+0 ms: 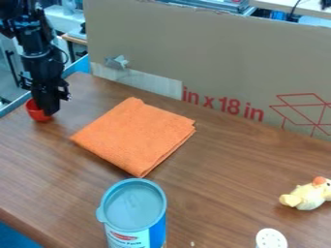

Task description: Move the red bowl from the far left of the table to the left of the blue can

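The gripper (pixel 48 107) hangs down at the far left of the table, its tip at a small red cup (pixel 37 114) and hiding part of it. To its right an orange cloth (pixel 137 135) lies folded flat on the wooden table. A canister (pixel 134 208) with a grey-blue lid stands at the near edge of the view. Over at the right edge a pale yellow plush toy (pixel 306 194) with an orange patch lies on its side.
Below the toy, a white perforated round top (pixel 271 239) shows at the bottom edge. A tall cardboard panel (pixel 213 58) stands along the back of the brown table (pixel 219 169). Blue edging (pixel 14 106) runs past the table's left side.
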### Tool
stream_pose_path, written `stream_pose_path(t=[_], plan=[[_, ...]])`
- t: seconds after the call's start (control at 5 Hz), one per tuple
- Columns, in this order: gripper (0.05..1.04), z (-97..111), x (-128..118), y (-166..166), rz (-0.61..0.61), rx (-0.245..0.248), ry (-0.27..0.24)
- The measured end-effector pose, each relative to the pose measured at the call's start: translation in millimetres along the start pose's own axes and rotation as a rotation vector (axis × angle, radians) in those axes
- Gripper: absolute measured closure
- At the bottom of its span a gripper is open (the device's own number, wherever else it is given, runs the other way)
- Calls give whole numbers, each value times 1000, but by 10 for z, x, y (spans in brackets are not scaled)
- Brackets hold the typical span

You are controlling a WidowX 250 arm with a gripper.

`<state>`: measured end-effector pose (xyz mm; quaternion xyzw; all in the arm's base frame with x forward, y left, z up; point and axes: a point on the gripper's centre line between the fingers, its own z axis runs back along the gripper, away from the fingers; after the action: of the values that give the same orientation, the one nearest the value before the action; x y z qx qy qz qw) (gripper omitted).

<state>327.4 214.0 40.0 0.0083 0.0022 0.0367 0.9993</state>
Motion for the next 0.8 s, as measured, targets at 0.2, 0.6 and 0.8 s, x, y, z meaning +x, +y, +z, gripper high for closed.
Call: stream_pose_path(t=[0.2, 0.6, 0.8], plan=[[996, 68, -167, -40, 2, 15, 53], [996, 1093, -365, -695, -87, 127, -55], [996, 916, -630, -969, -105, 48, 26]])
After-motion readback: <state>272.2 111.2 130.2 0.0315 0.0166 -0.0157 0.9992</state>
